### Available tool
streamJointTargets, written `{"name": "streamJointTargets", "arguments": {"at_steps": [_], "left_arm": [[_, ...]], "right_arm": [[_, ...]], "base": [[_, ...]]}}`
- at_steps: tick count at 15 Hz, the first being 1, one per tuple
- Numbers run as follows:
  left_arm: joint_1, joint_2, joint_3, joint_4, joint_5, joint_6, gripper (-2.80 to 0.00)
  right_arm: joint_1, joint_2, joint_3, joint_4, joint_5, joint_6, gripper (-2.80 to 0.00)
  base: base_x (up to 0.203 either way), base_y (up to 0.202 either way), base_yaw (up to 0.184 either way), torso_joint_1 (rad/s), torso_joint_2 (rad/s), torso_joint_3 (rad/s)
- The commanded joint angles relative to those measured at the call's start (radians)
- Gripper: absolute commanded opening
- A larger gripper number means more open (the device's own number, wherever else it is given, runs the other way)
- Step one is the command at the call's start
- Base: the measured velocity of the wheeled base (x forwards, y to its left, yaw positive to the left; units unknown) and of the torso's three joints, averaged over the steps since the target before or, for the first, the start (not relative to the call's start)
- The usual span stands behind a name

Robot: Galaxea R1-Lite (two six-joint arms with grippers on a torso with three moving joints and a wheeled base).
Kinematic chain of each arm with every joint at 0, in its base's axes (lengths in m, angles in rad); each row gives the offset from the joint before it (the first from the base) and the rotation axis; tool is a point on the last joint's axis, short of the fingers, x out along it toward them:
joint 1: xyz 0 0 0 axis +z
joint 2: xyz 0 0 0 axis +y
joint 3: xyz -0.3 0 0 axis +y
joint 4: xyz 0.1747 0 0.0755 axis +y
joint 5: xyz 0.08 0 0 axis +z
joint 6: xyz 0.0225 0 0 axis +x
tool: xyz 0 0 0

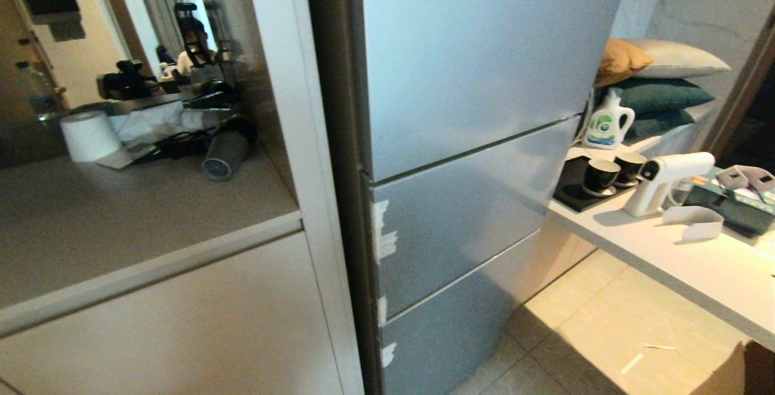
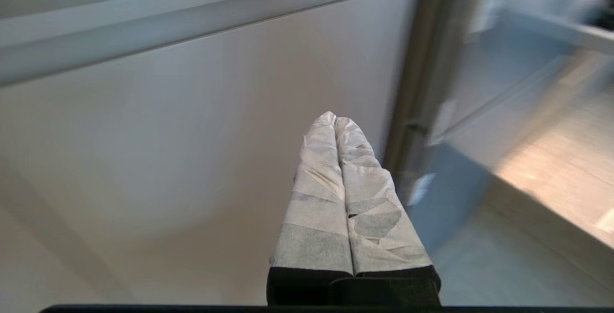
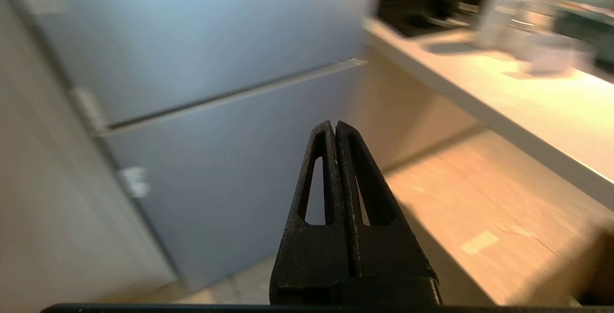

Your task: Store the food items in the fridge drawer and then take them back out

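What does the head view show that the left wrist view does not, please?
Only the head view: the counter with two cups, a white spray gun and a detergent bottle, pillows, and a paper roll on the shelf. Neither gripper appears there.
Only the left wrist view: the left gripper, tape-wrapped and shut, empty.
Both: the white cabinet and the closed fridge drawer with tape scraps.

All views near, perhaps sharing fridge (image 1: 472, 110).

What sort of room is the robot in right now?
Most likely a home kitchen or pantry corner: a tall silver-blue fridge with three fronts, a counter holding coffee cups, and a detergent bottle.
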Motion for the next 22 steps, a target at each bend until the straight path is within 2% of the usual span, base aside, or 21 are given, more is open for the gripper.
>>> {"name": "streamJointTargets", "arguments": {"at_steps": [1, 13, 22], "left_arm": [[0.0, 0.0, 0.011, -0.001, 0.0, 0.0, -2.8], [0.0, 0.0, 0.011, -0.001, 0.0, 0.0, -2.8], [0.0, 0.0, 0.011, -0.001, 0.0, 0.0, -2.8]], "right_arm": [[0.0, 0.003, 0.0, 0.0, -0.003, 0.002, -2.8], [0.0, 0.003, 0.0, 0.001, -0.006, 0.027, -2.8], [0.0, 0.003, 0.0, 0.0, -0.011, 0.046, -2.8]], "base": [[-0.001, -0.007, 0.177, -0.001, 0.0, 0.004], [0.001, -0.007, 0.171, 0.003, 0.0, 0.001], [0.0, 0.0, 0.009, 0.0, 0.0, 0.0]]}}
